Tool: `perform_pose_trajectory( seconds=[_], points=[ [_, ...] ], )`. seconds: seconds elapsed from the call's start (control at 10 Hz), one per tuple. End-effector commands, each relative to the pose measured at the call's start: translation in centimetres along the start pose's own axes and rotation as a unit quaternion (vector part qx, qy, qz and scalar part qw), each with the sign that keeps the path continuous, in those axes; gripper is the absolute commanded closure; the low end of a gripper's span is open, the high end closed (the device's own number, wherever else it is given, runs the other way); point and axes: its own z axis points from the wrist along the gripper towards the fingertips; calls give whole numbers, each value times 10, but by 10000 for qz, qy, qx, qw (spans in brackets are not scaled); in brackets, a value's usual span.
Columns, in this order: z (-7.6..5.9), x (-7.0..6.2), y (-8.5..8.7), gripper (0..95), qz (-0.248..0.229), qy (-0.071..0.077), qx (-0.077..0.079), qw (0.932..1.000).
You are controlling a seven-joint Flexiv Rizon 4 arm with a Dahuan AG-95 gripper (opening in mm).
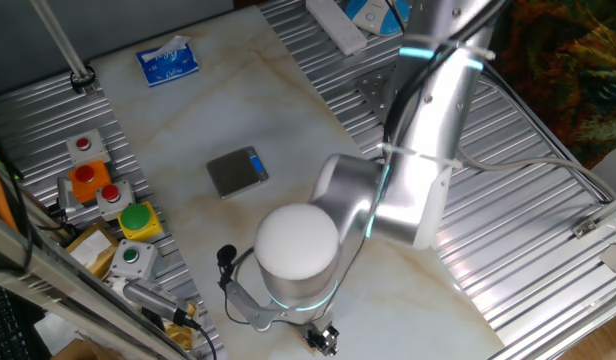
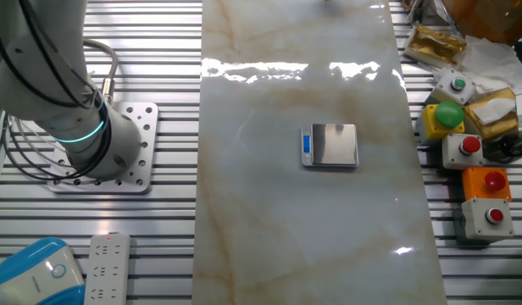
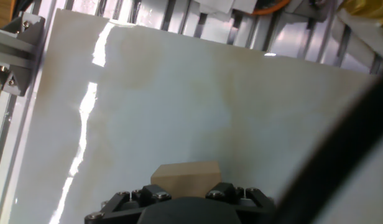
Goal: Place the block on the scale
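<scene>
Just beyond hand [image 3: 182, 200]: block [image 3: 185, 177], on marble.

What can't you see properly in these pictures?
- Gripper: in one fixed view the arm's round joint covers most of it; the picture's bottom edge cuts it in the hand view. It is partly open.
- Block: shows only in the hand view, lower part hidden behind the gripper body. Whether it is gripped is unclear.
- Scale: its blue strip is too small to read.
- Hand view: blurred, with a dark cable across the right corner.

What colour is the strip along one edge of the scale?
Blue, along one edge of the grey scale; clearest in the other fixed view.
</scene>
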Motion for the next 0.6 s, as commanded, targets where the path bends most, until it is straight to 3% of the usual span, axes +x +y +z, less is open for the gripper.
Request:
perform_pose_trajectory(
  seconds=[0.1,0.4,0.6],
  points=[
    [1,-5,0,950,-54,6,23,10000],
    [1,-5,0,950,42,9,66,10000],
    [1,-6,-1,950,542,-19,32,9985]
  ],
)
